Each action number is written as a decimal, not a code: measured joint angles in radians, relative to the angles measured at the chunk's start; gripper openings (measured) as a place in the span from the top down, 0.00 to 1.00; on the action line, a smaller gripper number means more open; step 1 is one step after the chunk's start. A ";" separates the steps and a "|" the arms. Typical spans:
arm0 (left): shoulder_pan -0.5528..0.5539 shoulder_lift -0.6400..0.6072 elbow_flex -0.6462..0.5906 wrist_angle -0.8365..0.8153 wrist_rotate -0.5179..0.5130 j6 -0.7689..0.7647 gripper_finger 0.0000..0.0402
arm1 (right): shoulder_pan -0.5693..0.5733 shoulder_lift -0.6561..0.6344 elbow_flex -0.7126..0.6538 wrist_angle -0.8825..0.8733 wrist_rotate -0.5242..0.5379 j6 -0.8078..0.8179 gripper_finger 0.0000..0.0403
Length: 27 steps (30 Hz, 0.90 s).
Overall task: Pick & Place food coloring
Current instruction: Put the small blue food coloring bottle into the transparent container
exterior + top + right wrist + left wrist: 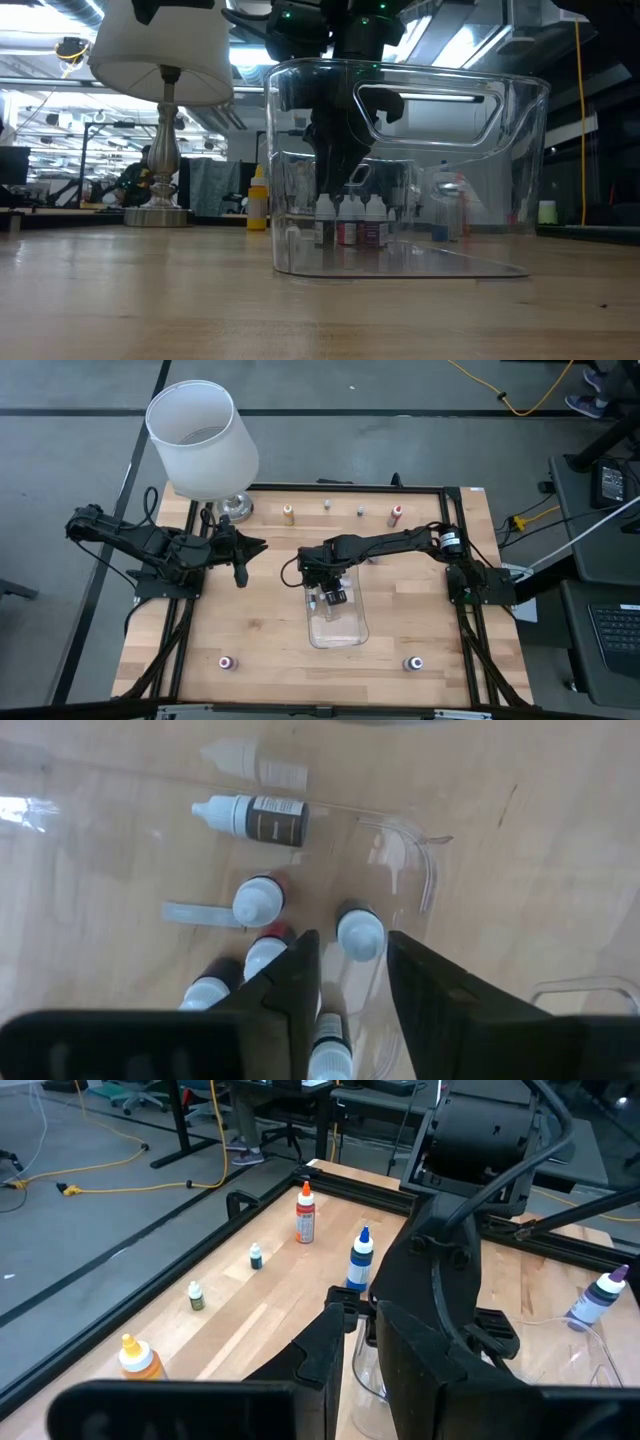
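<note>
Several tiny food coloring bottles (262, 902) with pale caps stand upright in a clear plastic tray (338, 628) at mid-table. One more bottle (255, 818) lies on its side on the tray floor. My right gripper (352, 982) is open and points down into the tray's far end, just above the standing caps. One cap (360, 932) shows ahead of the gap and another (330, 1055) shows within it. In the low view the right gripper (335, 170) hangs over the bottles (350, 225). My left gripper (243, 560) waits at the left, fingers a narrow gap apart.
A white-shaded lamp (203, 440) stands at the far left. Loose bottles stand along the far edge, among them an orange one (288, 514) and a reddish one (395, 515). Two more bottles (227, 662) (412, 663) stand near the front edge. A black frame (465, 575) borders the table.
</note>
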 joint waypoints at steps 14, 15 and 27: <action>0.000 0.000 0.000 0.000 0.000 0.000 0.85 | 0.036 -0.075 0.001 -0.028 0.051 -0.009 0.69; 0.000 0.000 0.000 0.000 0.000 0.000 0.85 | 0.040 -0.082 0.001 -0.028 0.051 -0.016 0.69; 0.000 0.000 0.000 0.002 0.048 0.061 0.85 | 0.174 -0.130 0.002 -0.010 0.179 -0.440 0.69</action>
